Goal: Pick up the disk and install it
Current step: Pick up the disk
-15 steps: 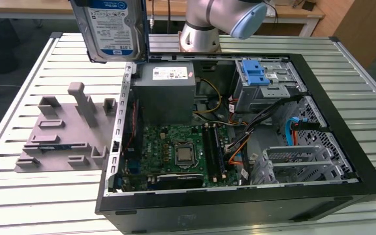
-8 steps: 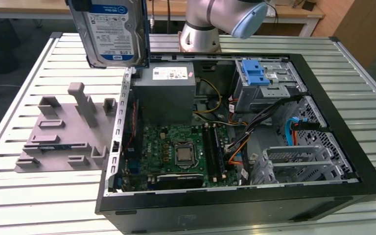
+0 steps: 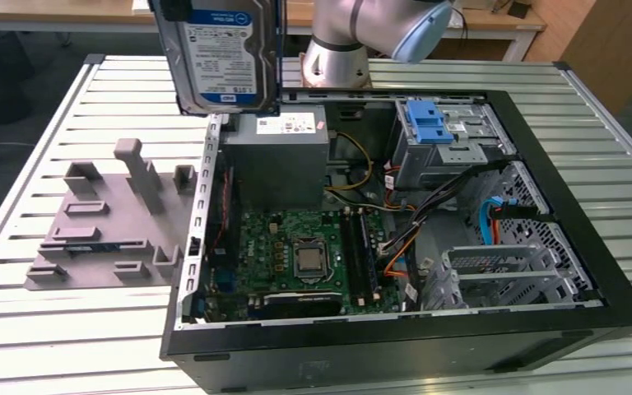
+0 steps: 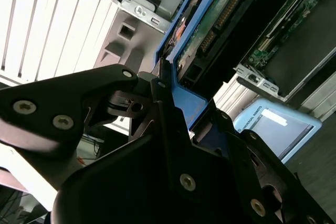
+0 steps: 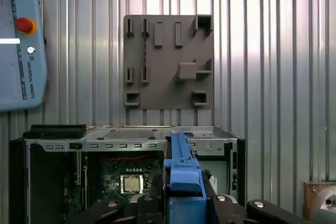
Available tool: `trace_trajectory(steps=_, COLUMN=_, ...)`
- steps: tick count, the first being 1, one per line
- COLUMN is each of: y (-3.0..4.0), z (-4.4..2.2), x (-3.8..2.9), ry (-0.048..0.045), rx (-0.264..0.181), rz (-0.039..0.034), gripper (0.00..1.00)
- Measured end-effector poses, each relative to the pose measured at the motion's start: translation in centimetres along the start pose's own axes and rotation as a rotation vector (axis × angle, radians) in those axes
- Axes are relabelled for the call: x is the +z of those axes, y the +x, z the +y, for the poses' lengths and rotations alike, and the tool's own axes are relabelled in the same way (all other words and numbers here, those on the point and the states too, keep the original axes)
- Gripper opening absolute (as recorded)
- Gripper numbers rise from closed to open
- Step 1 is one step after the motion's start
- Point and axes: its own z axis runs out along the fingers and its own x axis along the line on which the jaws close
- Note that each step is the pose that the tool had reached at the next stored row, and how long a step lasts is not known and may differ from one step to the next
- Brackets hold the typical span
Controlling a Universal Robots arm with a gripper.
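Pinched onto the blue end handle of the disk, the end effector shows in both wrist views with its black fingers pressed against either side of the blue plastic. The end effector holds the drive edge-on to the first wrist view. The second wrist view looks along the drive's underside.

In the exterior view the disk hangs upright in the air with its white-and-blue label facing the camera. It is above the open computer case, over the case wall on the exterior view's left and near the grey power-supply box. Whether its lower edge touches the case cannot be told.

The case lies on its side on the slatted bench, its interior facing up. Inside it, the green motherboard sits next to the power-supply box. The metal drive bay stands in the far corner of the case on the exterior view's right, with a blue latch on top.

A grey fixture plate with raised blocks lies on the bench just beside the case, on the exterior view's left. The robot arm rises behind the case's far wall. A light-blue teach pendant rests near the case in the first wrist view.
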Motion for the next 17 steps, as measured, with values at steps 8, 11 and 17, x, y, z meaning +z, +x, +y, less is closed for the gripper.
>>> trace_trajectory(steps=8, y=0.01, z=-3.24, x=0.02, ry=0.0001, rx=0.000, rz=0.0001, gripper=0.36)
trace_trajectory(steps=11, y=0.03, z=-4.48, x=0.04, ry=0.0001, rx=0.000, rz=0.0000, gripper=0.36)
trace_trajectory(steps=17, y=0.05, z=-6.65, x=0.04, ry=0.0001, rx=0.000, rz=0.0001, gripper=0.36)
